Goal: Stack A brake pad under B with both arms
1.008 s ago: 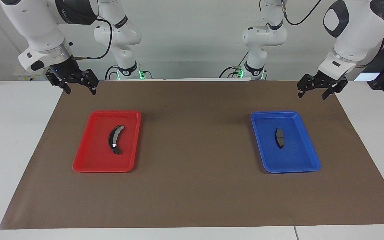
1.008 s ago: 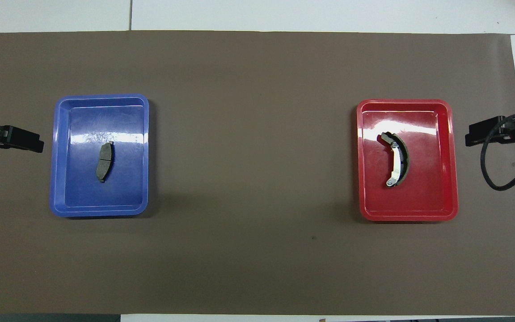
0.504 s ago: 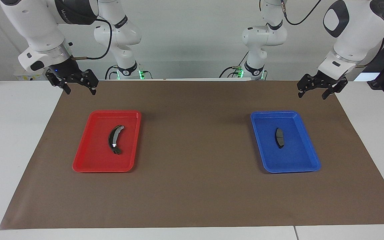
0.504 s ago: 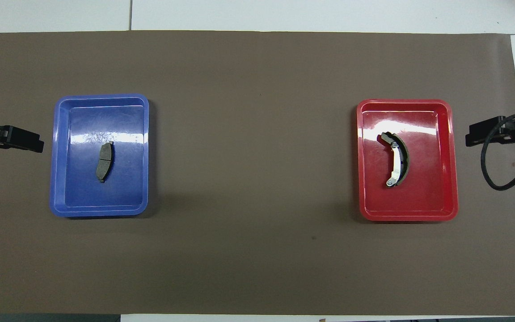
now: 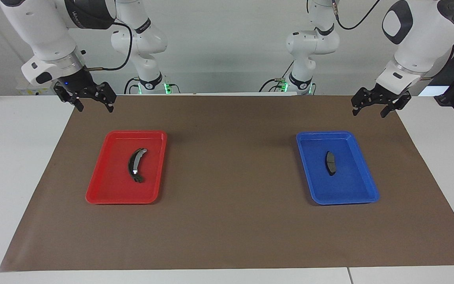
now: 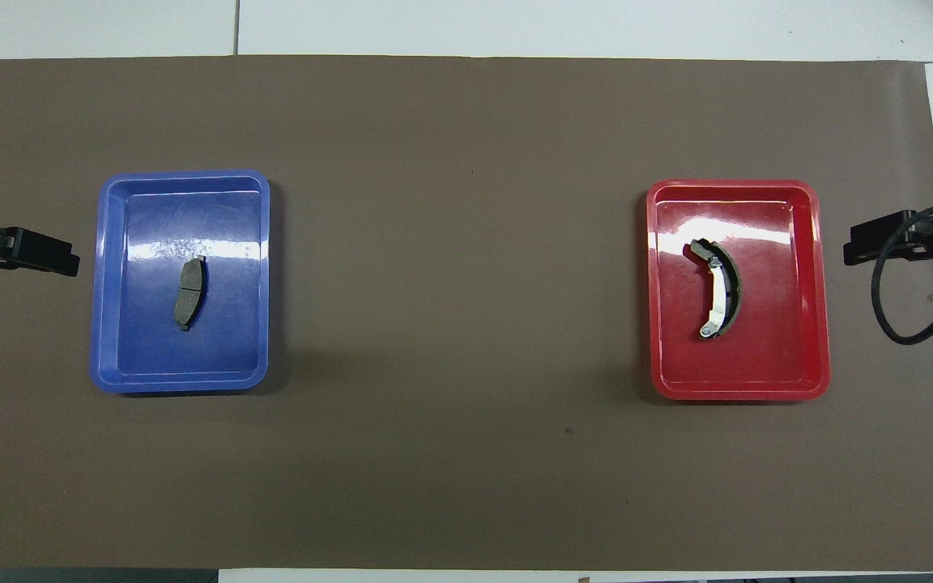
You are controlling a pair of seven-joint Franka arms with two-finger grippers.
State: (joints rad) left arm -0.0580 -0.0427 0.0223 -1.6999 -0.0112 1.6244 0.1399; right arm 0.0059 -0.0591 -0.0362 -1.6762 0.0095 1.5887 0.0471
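The short all-dark brake pad A (image 5: 331, 163) lies in the blue tray (image 5: 323, 133) toward the left arm's end; it also shows in the overhead view (image 6: 189, 293), in that tray (image 6: 183, 175). The long curved piece B (image 5: 133, 164) with silver patches lies in the red tray (image 5: 136, 133) toward the right arm's end; the overhead view shows it (image 6: 717, 291) in that tray (image 6: 734, 185). My left gripper (image 5: 369, 114) hangs open and empty over the mat's edge, apart from the blue tray. My right gripper (image 5: 95, 109) hangs open and empty over the mat's edge, apart from the red tray. Both arms wait.
A brown mat (image 5: 231, 177) covers the white table (image 5: 14, 165). The two trays stand well apart on it. A black cable loop (image 6: 888, 312) hangs by my right gripper (image 6: 859, 243). My left gripper's tip (image 6: 53, 257) shows at the overhead view's edge.
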